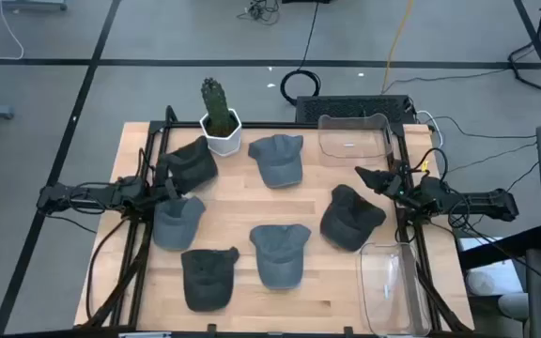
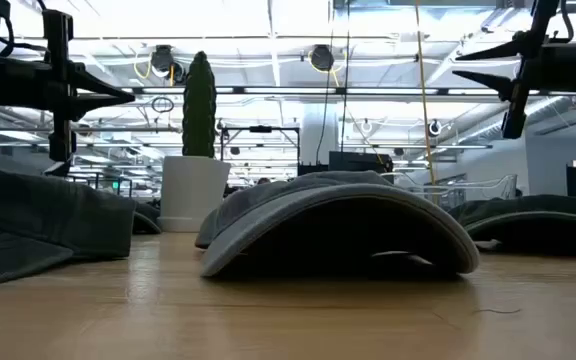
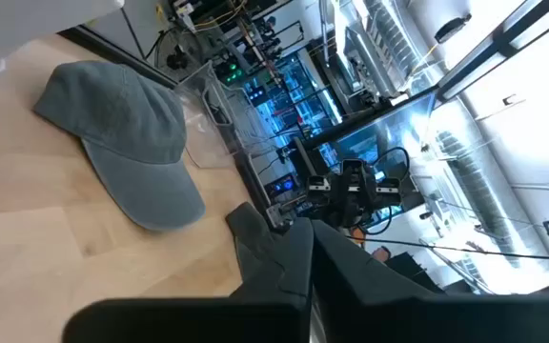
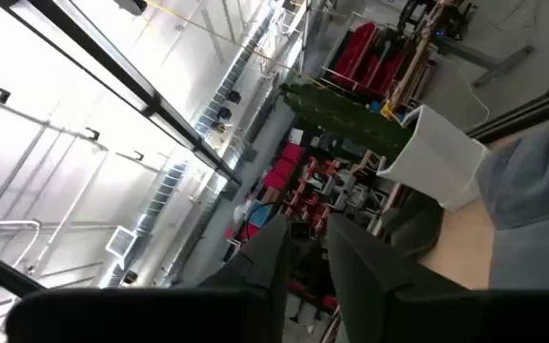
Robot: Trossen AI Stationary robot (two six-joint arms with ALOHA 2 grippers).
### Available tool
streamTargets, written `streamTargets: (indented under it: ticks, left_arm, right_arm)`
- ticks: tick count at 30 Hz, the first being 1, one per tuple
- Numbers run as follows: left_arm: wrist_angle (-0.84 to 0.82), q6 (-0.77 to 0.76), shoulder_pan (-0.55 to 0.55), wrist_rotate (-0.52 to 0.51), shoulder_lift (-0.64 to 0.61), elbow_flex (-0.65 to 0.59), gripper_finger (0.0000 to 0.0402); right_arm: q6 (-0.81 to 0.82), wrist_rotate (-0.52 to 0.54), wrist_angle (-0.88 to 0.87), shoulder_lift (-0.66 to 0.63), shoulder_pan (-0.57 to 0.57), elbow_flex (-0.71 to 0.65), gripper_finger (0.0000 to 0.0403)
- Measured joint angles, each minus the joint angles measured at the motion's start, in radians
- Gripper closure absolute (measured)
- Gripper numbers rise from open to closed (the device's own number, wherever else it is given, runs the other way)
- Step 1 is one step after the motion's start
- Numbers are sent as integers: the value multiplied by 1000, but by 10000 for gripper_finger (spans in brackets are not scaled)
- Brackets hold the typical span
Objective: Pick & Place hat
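Six hats lie crown-up on the wooden table in the high view: a dark one (image 1: 192,161) and a grey-blue one (image 1: 277,159) toward the far side, a grey one (image 1: 177,222) at the left, a dark one (image 1: 350,217) at the right, and a grey one (image 1: 280,254) and a dark one (image 1: 207,278) at the near side. My left gripper (image 1: 171,190) hovers shut above the table's left side, between the far dark hat and the left grey hat. My right gripper (image 1: 363,176) hovers open above the right side, just beyond the right dark hat. Neither touches a hat.
A cactus in a white pot (image 1: 221,119) stands at the far edge. One clear bin (image 1: 353,139) sits at the far right corner and another (image 1: 393,286) at the near right corner. In the low view the near grey hat (image 2: 338,225) fills the middle. Bare wood shows between the hats.
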Motion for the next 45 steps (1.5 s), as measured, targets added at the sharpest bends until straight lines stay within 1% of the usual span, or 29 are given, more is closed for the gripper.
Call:
streamTargets:
  ticks: [6,13,18,20,23,24,26,28,32,36,39,43,45]
  left_arm:
    - [7,-4,0,2,0,0,378]
    - [9,-3,0,2,0,0,397]
    - [37,-15,0,2,0,0,379]
    - [39,-32,0,2,0,0,378]
    - [126,-81,0,-14,0,3,392]
    - [165,-70,0,-18,1,13,396]
    - [219,15,-1,-17,0,64,396]
    - [184,130,-2,-19,3,151,395]
    - [-28,342,-2,-25,79,370,397]
    - [-238,459,-1,-28,214,576,390]
    - [-285,520,-1,-11,326,690,392]
    - [-281,596,-1,56,472,813,398]
    - [-302,620,-1,84,536,857,393]
  right_arm:
    - [-12,-4,-3,77,0,31,332]
    - [-93,-8,0,216,0,111,332]
    - [-118,-40,-10,307,1,152,332]
    - [-127,-52,-4,335,1,173,332]
    - [-132,-76,-9,374,1,216,332]
    - [-141,-94,-17,385,1,240,332]
    - [-167,-124,-88,405,1,304,332]
    - [-201,-146,-218,424,1,384,332]
    - [-259,-180,-538,469,0,565,332]
    - [-281,-241,-813,526,0,725,332]
    - [-288,-296,-933,577,0,806,332]
    - [-298,-361,-1011,660,1,888,332]
    - [-296,-381,-1081,708,1,923,332]
